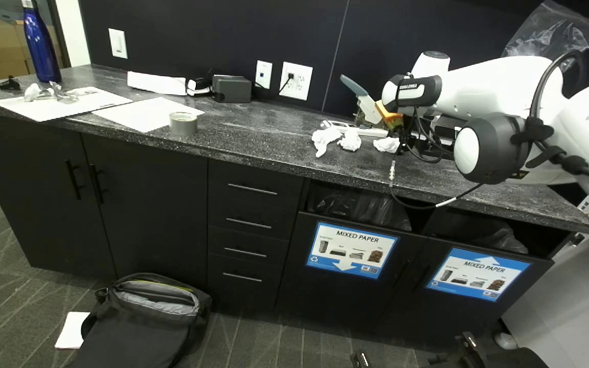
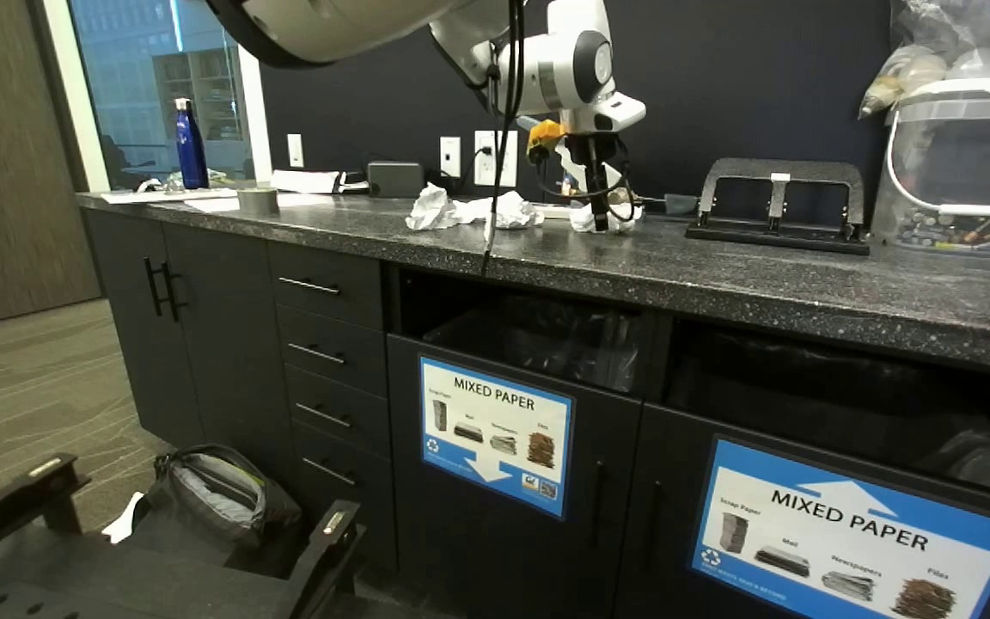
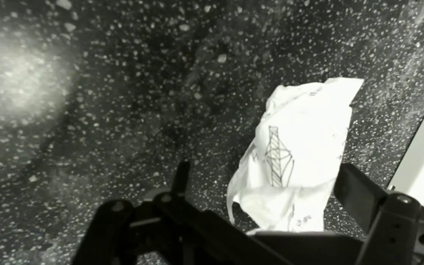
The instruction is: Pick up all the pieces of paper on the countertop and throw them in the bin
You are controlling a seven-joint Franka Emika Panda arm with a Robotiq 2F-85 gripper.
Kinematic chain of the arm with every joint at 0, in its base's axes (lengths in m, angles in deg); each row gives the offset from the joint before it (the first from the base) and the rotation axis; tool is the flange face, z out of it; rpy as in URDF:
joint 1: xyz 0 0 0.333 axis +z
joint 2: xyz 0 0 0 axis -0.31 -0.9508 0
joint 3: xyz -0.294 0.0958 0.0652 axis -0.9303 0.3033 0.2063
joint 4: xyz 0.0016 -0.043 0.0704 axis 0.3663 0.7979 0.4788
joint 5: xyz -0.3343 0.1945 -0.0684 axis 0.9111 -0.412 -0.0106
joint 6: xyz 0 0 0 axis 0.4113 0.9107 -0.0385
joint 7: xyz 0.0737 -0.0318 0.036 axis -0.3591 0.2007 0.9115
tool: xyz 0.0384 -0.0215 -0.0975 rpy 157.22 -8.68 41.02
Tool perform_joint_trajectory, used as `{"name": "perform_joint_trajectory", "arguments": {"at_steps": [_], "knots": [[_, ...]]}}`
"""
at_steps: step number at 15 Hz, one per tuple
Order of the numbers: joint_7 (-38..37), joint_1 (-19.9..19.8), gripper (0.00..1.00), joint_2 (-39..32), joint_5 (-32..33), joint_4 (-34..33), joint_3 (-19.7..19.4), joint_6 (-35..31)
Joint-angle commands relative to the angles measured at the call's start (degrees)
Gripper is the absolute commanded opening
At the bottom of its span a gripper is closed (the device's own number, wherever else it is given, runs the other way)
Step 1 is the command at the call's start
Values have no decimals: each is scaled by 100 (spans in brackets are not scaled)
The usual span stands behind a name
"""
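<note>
Between parted jaws, crumpled paper wad (image 3: 304, 147), on speckled countertop (image 3: 142, 103)

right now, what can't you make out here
Wrist view: lower end of the crumpled white paper wad, hidden by the black end effector.
In both exterior views: depths of the black down-arrow bin, hidden by its front.
In an exterior view: right side of the clear plastic bucket, cut off by the picture's edge.

The table (image 1: 253, 133) bears at least three paper wads (image 1: 349, 140), two flat sheets (image 1: 143, 114), one blue bottle (image 1: 41, 43) and one hole punch (image 2: 775, 202). Below the table are four drawers (image 1: 251, 205) and two labelled bins (image 1: 335, 296).
</note>
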Motion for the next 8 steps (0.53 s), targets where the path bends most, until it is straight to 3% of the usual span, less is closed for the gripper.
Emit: {"name": "perform_joint_trajectory", "arguments": {"at_steps": [1, 2, 3, 5, 7, 8], "knots": [[-100, -70, 100, -267, 64, -471, -72, 209], [-19, -66, 100, -279, 95, -471, -93, 255], [11, -59, 75, -287, 130, -475, -132, 290], [85, -45, 66, -298, 207, -474, -181, 410], [226, -31, 49, -260, 295, -471, -210, 641], [381, -135, 40, -352, 552, -718, 19, 923]]}}
